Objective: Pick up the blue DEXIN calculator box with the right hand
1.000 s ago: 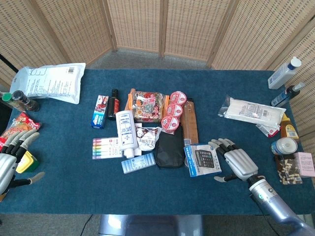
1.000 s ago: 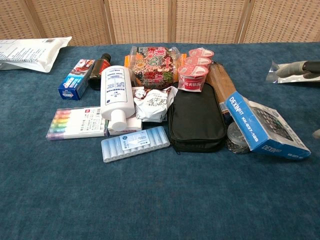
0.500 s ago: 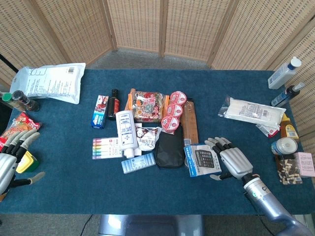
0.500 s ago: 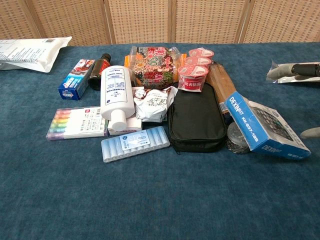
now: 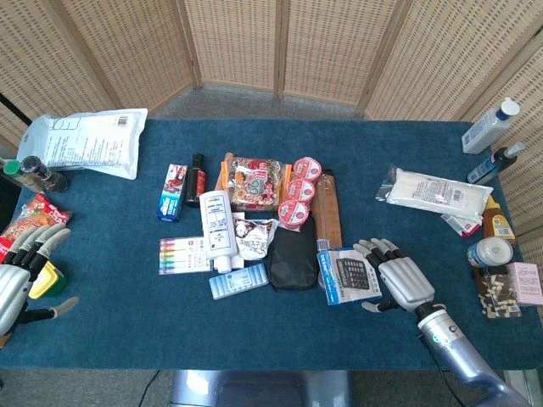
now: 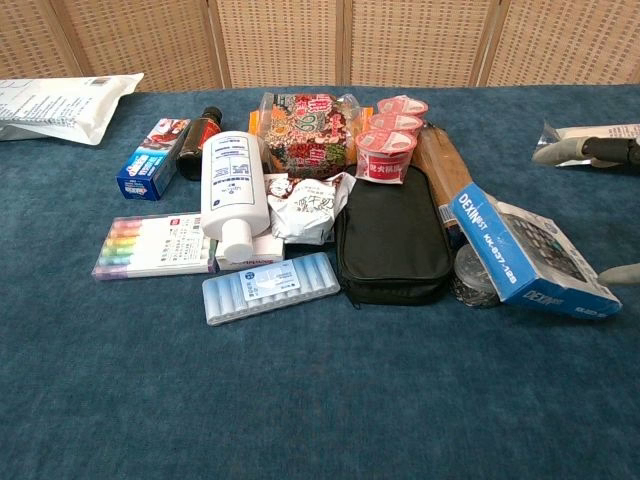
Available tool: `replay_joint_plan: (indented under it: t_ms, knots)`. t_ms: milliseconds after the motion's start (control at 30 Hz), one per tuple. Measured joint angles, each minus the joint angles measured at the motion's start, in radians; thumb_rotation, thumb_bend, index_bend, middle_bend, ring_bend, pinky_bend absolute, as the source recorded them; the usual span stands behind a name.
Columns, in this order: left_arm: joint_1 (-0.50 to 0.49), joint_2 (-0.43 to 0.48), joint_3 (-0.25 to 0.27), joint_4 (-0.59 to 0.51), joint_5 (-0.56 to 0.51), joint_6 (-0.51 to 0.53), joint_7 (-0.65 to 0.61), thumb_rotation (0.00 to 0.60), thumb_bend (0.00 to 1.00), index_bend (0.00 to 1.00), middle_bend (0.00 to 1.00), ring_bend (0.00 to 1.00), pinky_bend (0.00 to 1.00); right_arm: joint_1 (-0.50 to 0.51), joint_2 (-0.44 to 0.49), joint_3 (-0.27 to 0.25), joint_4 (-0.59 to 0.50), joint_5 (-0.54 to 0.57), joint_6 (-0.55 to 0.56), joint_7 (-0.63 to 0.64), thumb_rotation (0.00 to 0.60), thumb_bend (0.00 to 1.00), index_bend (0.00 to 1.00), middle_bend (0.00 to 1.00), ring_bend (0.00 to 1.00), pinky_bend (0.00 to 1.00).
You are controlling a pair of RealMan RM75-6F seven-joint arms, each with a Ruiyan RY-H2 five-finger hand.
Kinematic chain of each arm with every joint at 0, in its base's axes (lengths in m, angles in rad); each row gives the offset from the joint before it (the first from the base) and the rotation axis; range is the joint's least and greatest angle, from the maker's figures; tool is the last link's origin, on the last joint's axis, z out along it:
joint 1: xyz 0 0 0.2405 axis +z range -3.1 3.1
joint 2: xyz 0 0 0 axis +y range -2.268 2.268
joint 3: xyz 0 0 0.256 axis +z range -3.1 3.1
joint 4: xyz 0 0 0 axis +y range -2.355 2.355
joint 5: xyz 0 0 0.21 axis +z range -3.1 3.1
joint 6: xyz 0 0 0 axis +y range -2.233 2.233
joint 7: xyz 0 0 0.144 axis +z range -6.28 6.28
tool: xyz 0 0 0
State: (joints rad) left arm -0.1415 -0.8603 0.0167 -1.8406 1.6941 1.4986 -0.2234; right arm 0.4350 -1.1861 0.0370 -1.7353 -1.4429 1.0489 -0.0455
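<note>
The blue DEXIN calculator box [image 5: 349, 275] [image 6: 528, 255] lies tilted at the right end of the item cluster, a calculator pictured on its face. My right hand [image 5: 399, 281] is just right of the box, fingers spread, its fingertips [image 5: 366, 248] beside the box's far right corner and its thumb [image 5: 372, 306] near the front right corner. It holds nothing. In the chest view only a fingertip [image 6: 590, 150] and the thumb tip [image 6: 620, 273] show at the right edge. My left hand [image 5: 19, 284] hovers open at the far left edge.
A black pouch [image 5: 292, 257] and a brown pack [image 5: 327, 209] lie left of and behind the box. A plastic-wrapped white pack [image 5: 432, 192], bottles [image 5: 488, 127], a tin [image 5: 489, 252] and a pink box [image 5: 526, 282] sit right. Markers [image 5: 181, 253], white bottle [image 5: 216, 225] lie left.
My right hand has barely moved, fingertips and thumb still close to the calculator box's right side. The box has not moved. The left hand stays put.
</note>
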Motion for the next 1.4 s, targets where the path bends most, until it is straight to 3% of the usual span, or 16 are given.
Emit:
replay_joint_plan:
  t_ms: [633,1400]
  knots:
    - [0.007,0.002,0.003,0.007,0.004,0.014,-0.009,0.600,0.18,0.00,0.06,0.02,0.00,0.000,-0.087,-0.010,0.055,0.023,-0.001,-0.046,0.537,0.00,0.00,0.00,0.00,0.00]
    - [0.024,0.000,0.003,0.018,-0.004,0.038,-0.021,0.600,0.18,0.00,0.05,0.02,0.00,0.083,-0.113,0.006,0.102,0.067,-0.132,-0.042,0.542,0.00,0.00,0.00,0.00,0.00]
